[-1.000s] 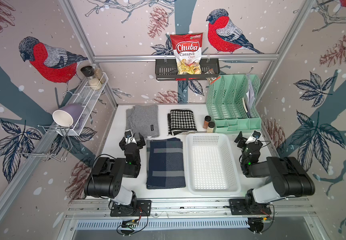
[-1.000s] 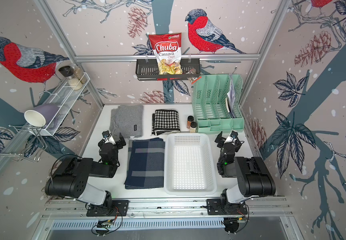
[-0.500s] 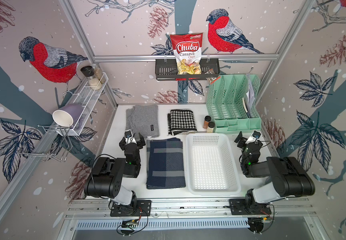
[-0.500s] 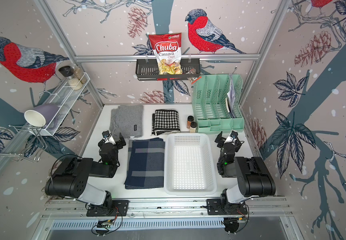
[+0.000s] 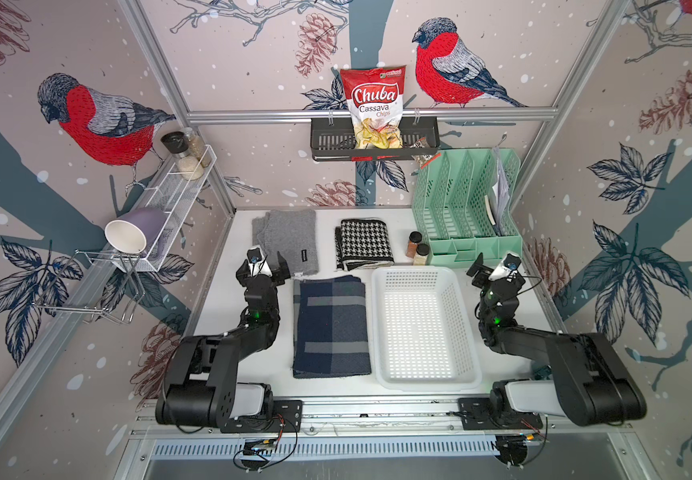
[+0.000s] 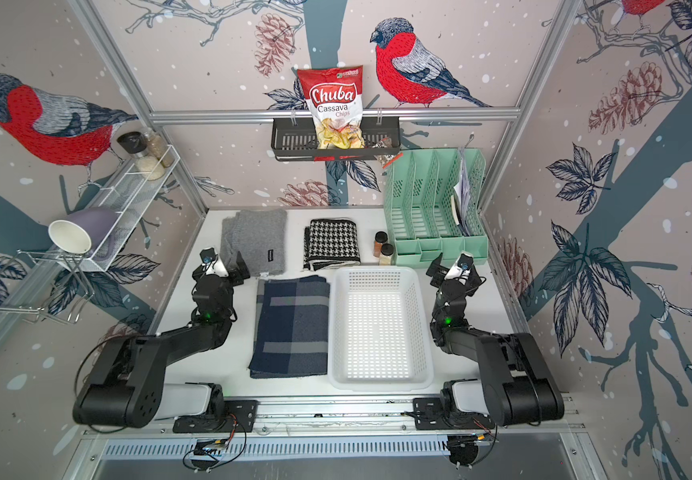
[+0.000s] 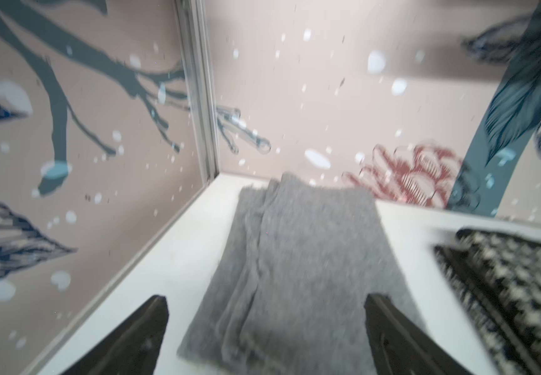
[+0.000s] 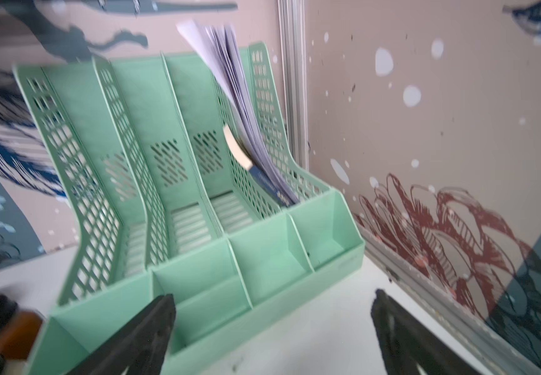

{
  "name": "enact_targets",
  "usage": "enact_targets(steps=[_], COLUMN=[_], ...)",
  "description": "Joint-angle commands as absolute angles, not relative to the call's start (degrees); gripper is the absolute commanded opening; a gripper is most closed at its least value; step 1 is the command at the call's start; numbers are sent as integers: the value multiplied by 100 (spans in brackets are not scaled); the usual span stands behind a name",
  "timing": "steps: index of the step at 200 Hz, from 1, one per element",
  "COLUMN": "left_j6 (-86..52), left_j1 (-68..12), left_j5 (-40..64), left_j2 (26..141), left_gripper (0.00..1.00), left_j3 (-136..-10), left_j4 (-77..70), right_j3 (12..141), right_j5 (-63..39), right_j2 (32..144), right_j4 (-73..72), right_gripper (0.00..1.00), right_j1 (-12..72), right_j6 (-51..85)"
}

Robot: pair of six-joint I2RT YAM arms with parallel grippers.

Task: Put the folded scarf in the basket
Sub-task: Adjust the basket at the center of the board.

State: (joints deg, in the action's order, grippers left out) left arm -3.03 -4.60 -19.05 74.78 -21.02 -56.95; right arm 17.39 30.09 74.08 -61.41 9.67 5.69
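Left end effector [image 7: 266, 298] blurred, cropped

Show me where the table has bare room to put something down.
The basket is empty. Bare table lies between the left arm and the navy scarf, and right of the basket by the wall. The back row is crowded: grey scarf, houndstooth scarf, jars, green organiser.

You are looking at a white table [image 5: 327, 386] that is carrying three folded pieces. A grey scarf [image 5: 288, 239] and a houndstooth scarf [image 5: 364, 243] are lying along the back, and a navy plaid scarf [image 5: 331, 326] is lying nearer the front, just beside a white basket [image 5: 414, 272]. Two spice jars [image 5: 418, 248] are standing against a mint-green file organiser [image 5: 466, 243] in the back right corner.
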Motion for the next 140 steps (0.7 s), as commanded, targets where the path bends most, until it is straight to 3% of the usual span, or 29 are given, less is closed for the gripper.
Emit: enact_targets(steps=[1, 30, 44, 53, 60, 66, 73, 79, 85, 95, 114, 140], left_j6=[-396, -289, -163, -975, -2390, -3326, -3979, -4012, -4090, -4256, -4204, -4094], left_j1=[-668, -1247, -1636, -1674, -1598, -1486, -1273, -855, -477, -375, -715, -1067], left_j5=[-1917, -2332, -2787, -3194, -3437, -3212, -2800, -1514, -192, 500, 243, 235], left_j2=[6905, 6014, 5822, 5862, 5982, 6112, 6190, 6222, 6287, 6413, 6608, 6788], left_gripper=[98, 98, 98, 98, 97, 97, 96, 96, 97, 96, 89, 78], left_j3=[-2263, -3218, -4050, -4712, -5409, -5991, -6067, -5992, -5906, -5975, -6246, -6136], left_j4=[-4655, -3329, -2591, -1795, -416, 1011, 1306, 1141, 860, 945, 1947, 2916], right_j3=[2031, 3220, 4037, 4525, 4798, 4729, 4445, 4271, 4275, 4809, 5982, 6475], right_j5=[3777, 3826, 3766, 3319, 2796, 2362, 1131, -6, -508, -151, 1364, 1793], right_j2=[6804, 5725, 5359, 5238, 5173, 5131, 5113, 5177, 5312, 5594, 6232, 6760], right_j4=[-5319, -3799, -2834, -1874, -1136, -1147, -1677, -2083, -2047, -800, 1252, 2487], right_gripper=[100, 100, 100, 100, 100, 100, 100, 100, 100, 100, 100, 100], right_j1=[1100, 1302, 1291, 1093, 878, 672, 243, -104, -203, 86, 1295, 2718], right_j6=[405, 370, 1322, 2480, 3362, 4138, 4455, 4653, 4821, 4766, 4121, 4179])
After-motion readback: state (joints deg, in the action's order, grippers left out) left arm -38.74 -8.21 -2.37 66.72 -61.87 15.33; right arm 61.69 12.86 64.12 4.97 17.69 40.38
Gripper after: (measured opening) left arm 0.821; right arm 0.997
